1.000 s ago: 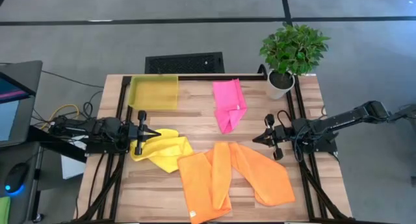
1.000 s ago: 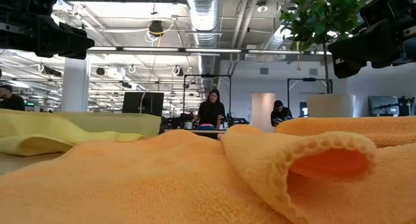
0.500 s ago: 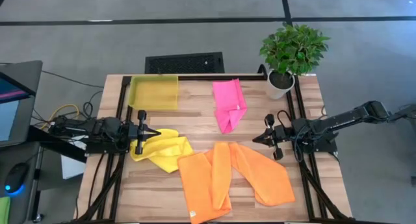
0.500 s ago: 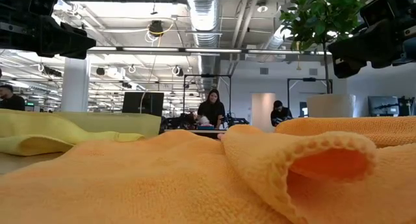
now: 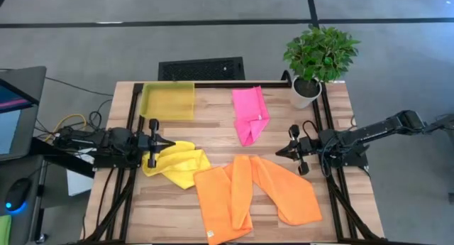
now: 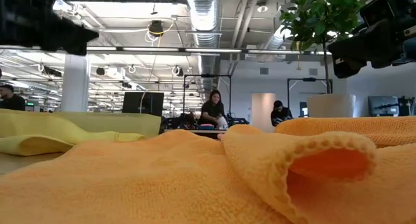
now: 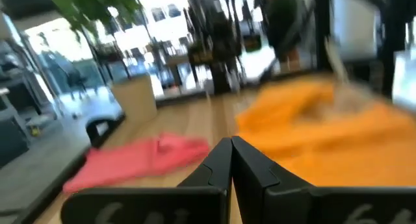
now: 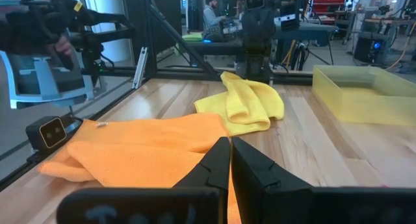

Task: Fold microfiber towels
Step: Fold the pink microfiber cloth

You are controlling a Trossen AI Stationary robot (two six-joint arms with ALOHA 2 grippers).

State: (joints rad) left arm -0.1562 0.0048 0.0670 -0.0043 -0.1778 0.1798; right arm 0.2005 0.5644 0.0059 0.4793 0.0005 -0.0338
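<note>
Wood-topped table (image 5: 213,124) carries all four towels, none yet folded flat. Yellow towel (image 5: 179,163) lies crumpled near the left side, directly beneath the tip of my left gripper (image 5: 169,145). Its fingers are pressed fully together and hold nothing; the left wrist view shows the two dark fingertips meeting with no cloth between them. Pink towel (image 5: 251,113) lies toward the far edge, between the translucent yellow bin (image 5: 167,101) and the potted plant (image 5: 317,60). Two orange towels (image 5: 250,195) lie overlapped at the near edge, one strip draped across the seam between them; the left one touches the yellow towel.

My right gripper (image 5: 278,152) hovers above bare wood just beside the far edge of the right orange towel, pointing toward the table centre. Its fingers are closed tip to tip and empty, as the right wrist view confirms. People (image 6: 212,110) sit at desks in the room behind the table.
</note>
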